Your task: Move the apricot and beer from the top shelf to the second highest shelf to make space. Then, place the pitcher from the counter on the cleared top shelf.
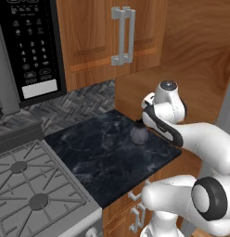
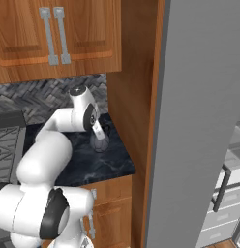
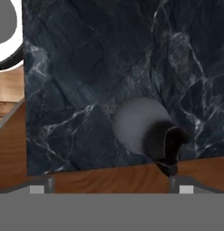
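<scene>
The dark blue-black marbled stone counter (image 1: 103, 157) carries the round-bellied smoky-grey glass pitcher (image 1: 139, 134) near its back right corner, close to the wooden side panel (image 2: 136, 87). Above the pitcher, the white arm's two-finger gripper (image 3: 108, 188) hangs with jaws spread wide, grasping nothing.

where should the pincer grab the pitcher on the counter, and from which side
Probably from above: the pitcher stands upright on the counter, near the wooden wall. Its round belly looks too wide and smooth, so close on the dark rim. The pincer is open, above it.
</scene>
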You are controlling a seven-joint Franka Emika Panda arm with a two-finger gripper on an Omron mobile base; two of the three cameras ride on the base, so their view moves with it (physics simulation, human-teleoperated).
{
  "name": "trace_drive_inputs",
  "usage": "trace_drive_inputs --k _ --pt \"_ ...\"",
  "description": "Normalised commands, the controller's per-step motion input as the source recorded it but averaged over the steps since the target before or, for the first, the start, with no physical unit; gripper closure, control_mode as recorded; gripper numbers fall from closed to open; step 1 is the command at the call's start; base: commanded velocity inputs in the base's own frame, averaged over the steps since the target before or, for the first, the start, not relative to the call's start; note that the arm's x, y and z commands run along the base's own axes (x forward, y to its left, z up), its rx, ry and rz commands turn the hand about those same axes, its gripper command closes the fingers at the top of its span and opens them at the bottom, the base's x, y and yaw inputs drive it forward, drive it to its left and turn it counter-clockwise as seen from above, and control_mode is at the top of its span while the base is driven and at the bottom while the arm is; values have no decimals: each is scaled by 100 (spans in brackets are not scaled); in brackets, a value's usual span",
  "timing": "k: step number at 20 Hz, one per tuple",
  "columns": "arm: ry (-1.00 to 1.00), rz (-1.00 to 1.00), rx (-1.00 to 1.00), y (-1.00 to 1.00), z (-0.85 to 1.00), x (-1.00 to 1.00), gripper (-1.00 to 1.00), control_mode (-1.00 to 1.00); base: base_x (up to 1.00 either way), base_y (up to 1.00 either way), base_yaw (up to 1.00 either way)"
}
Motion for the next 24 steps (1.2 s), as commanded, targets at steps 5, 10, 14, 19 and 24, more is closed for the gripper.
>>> trace_drive_inputs --k 5,10,14,19,24 --pt "0 7 0 6 -25 44 -100 -100 0 0 0" --pt "0 8 0 0 -38 42 -100 -100 0 0 0" --pt "0 6 0 0 -25 45 -100 -100 0 0 0" --pt "1 3 0 0 -5 48 -100 -100 0 0 0" --pt "2 3 0 0 -8 45 -100 -100 0 0 0"
